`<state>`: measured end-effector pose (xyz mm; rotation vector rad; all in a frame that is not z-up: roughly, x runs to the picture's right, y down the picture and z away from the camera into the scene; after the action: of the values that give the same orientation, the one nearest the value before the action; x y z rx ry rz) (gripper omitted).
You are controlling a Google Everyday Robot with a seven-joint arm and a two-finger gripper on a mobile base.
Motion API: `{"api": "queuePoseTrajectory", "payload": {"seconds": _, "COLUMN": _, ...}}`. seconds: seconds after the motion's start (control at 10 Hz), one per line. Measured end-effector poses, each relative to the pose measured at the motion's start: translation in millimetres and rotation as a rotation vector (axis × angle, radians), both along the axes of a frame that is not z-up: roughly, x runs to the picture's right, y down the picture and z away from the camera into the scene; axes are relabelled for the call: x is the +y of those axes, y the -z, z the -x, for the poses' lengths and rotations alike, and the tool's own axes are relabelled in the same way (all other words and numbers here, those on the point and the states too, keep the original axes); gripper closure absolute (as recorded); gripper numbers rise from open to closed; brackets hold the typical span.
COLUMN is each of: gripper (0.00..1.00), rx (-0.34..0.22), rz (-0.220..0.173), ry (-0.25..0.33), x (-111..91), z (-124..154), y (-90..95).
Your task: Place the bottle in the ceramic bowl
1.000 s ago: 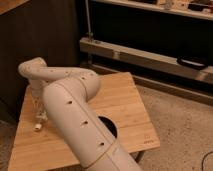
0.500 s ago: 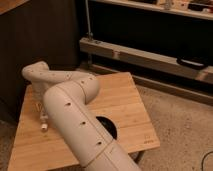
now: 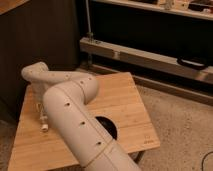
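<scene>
While claw (image 3: 40, 109) clenches bottle (image 3: 43, 123) at table (image 3: 125, 100) left, long axis steep, narrow end lowermost.

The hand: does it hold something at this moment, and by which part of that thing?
The hand, low over the wooden table's left side, seems shut on the bottle. The arm hides the exact place of the hold.
</scene>
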<state>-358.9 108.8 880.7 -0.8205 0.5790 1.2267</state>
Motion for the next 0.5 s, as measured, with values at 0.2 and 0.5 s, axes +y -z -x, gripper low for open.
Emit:
{"api": "queuePoseTrajectory", "payload": {"seconds": 0.2, "gripper": 1.0, "rx": 0.001, "rz": -0.032, "ry": -0.006, "x": -16, "z": -31, "y": 28.5}}
{"api": "queuePoseTrajectory", "payload": {"seconds": 0.5, "gripper": 1.0, "rx": 0.02, "rz": -0.079, "ry": -0.018, "x": -43, "z": -106, "y": 91.7}}
